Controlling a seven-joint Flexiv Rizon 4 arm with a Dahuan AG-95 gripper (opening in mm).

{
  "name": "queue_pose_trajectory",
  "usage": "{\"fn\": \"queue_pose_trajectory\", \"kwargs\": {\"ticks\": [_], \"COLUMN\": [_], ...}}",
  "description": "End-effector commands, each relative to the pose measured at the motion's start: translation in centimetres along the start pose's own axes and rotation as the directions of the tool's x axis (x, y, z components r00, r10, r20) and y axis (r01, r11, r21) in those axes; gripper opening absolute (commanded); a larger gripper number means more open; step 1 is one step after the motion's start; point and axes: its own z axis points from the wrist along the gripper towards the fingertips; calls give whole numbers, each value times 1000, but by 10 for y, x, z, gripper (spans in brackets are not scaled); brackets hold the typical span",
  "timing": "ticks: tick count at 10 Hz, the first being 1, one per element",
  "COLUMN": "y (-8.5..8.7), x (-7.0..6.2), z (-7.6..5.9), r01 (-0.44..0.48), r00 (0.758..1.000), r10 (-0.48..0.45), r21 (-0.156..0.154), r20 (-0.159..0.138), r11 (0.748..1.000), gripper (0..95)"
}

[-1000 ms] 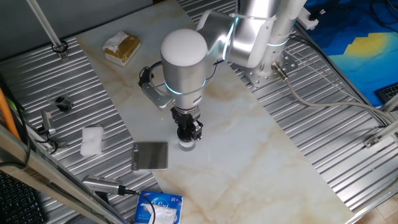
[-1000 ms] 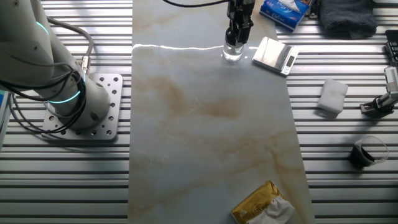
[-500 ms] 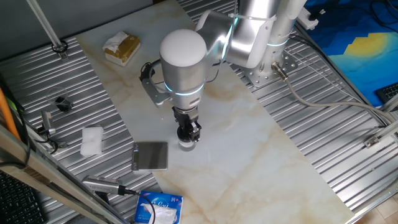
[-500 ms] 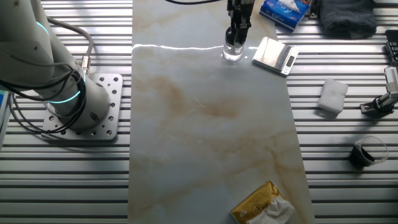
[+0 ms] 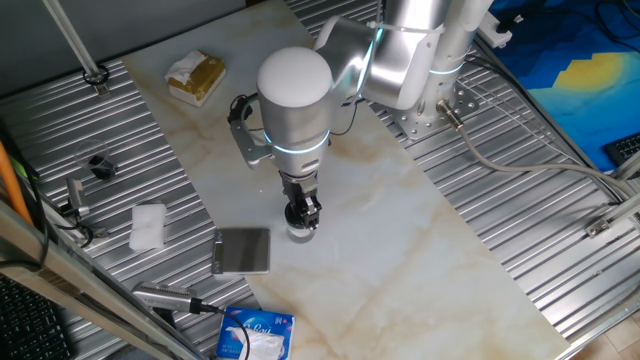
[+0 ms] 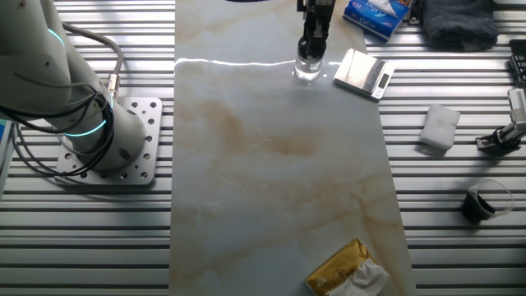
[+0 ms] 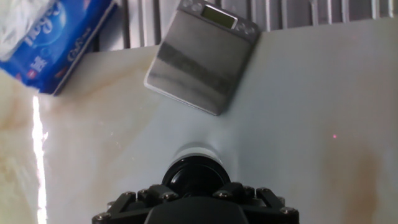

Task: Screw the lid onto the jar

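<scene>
The small clear glass jar (image 5: pixel 300 233) stands upright on the marble slab, just right of the grey square scale. It also shows in the other fixed view (image 6: pixel 307 70) and as a pale rim in the hand view (image 7: pixel 194 151). The black lid (image 7: pixel 194 174) sits on top of the jar. My gripper (image 5: pixel 302 212) points straight down over the jar and is shut on the lid; it also shows in the other fixed view (image 6: pixel 311 48). The gripper body hides most of the lid and the fingertips in the hand view.
A grey square scale (image 5: pixel 243 250) lies just left of the jar. A blue tissue pack (image 5: pixel 255 334) is at the front, a white folded cloth (image 5: pixel 147 226) on the left rails, a yellow-wrapped packet (image 5: pixel 195 76) at the far corner. The arm's base (image 5: pixel 430 110) is at the right.
The wrist has turned about its vertical axis over the jar, with the gripper staying on the lid. The jar has not shifted on the slab.
</scene>
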Motion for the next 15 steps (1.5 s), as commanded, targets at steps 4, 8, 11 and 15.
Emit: {"fn": "queue_pose_trajectory", "kwargs": {"ticks": [4,8,11,15], "y": [-1,-1,-1,-1], "x": [0,0,0,0], "z": [0,1,0,0], "r01": [-172,-172,-131,-133], "r00": [985,985,991,991], "r10": [172,172,131,133], "r21": [-14,-10,-5,-5], "r20": [-5,-3,3,3], "r11": [985,985,991,991], "gripper": [0,0,0,190]}}
